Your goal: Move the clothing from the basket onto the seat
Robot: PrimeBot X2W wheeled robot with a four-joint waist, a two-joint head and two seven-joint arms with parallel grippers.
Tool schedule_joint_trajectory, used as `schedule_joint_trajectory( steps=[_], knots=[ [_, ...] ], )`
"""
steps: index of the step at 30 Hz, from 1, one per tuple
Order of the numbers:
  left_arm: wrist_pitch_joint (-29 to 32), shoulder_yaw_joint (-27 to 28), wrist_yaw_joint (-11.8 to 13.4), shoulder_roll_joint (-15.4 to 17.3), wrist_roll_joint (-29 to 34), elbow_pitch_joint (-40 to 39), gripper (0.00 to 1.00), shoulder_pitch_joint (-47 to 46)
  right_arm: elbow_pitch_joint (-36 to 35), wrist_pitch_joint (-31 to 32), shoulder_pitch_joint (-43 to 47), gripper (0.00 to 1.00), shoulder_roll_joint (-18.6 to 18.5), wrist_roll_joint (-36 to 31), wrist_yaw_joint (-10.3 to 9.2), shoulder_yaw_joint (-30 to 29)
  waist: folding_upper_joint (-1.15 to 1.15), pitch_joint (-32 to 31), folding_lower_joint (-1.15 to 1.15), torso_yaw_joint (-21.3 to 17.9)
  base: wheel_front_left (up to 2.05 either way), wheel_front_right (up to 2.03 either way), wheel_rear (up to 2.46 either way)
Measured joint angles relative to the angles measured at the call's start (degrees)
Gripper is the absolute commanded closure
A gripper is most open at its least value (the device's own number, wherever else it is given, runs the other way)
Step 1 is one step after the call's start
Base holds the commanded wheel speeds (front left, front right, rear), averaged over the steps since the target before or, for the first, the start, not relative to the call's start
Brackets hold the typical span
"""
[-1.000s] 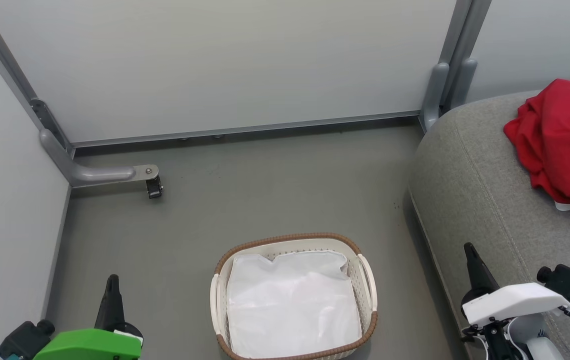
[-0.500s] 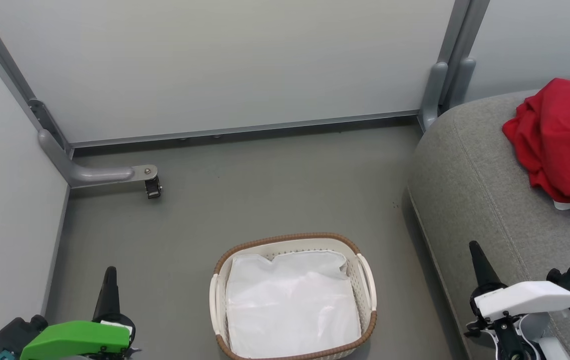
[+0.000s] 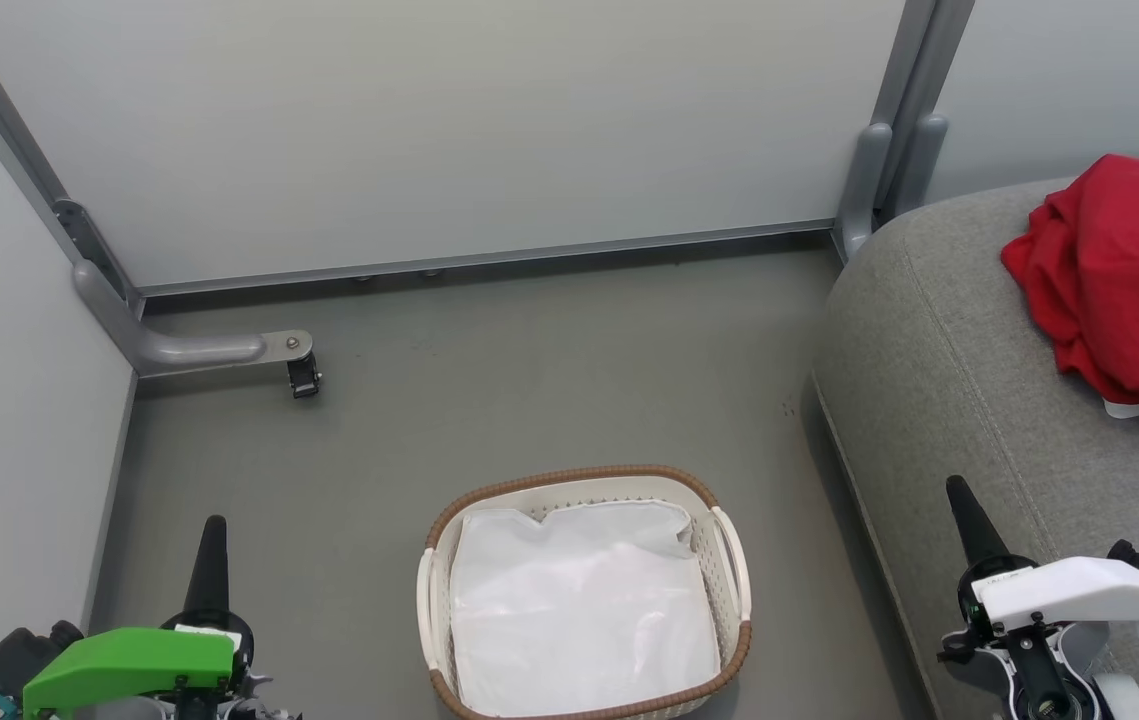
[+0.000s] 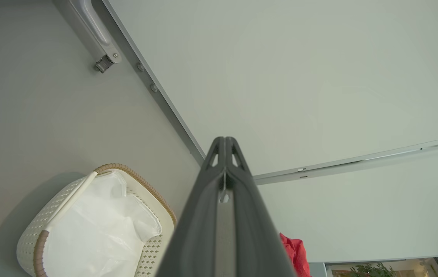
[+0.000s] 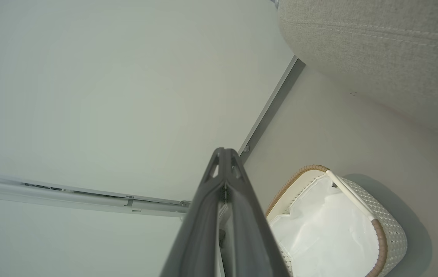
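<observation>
Red clothing [image 3: 1119, 280] heaped on seat [image 3: 939, 380], only liner [image 3: 579, 600] in basket [image 3: 579, 478].
Pressed closed on nothing, left gripper [image 3: 212, 535] and right gripper [image 3: 959, 500]; risk of stopping early, heap cut off at view's edge and possibly one garment short, or of grabbing liner instead.

The clothing [image 3: 1119, 270] runs off the head view's right edge, and the heap does not tell whether it is one garment or two; a white scrap [image 3: 1129, 408] peeks from under it, unidentifiable. The seat [image 3: 949, 350] is cut by the right and bottom edges. The liner [image 3: 579, 600] hides the floor of the basket [image 3: 569, 472]. In the left wrist view the left gripper [image 4: 225, 140] covers part of the basket's rim and all but a red corner of the clothing.
</observation>
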Motion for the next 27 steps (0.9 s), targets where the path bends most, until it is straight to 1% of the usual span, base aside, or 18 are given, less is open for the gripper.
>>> schedule_joint_trajectory(
  steps=[27],
  knots=[
    [3.5,1.8,-0.8,0.0,-11.6,0.4,1.0,-2.4,-1.1,3.5,-0.2,1.0,-0.1,12.6,-0.03,-2.1,0.0,0.1,0.0,-0.4,0.0,0.0,0.0]
  ],
)
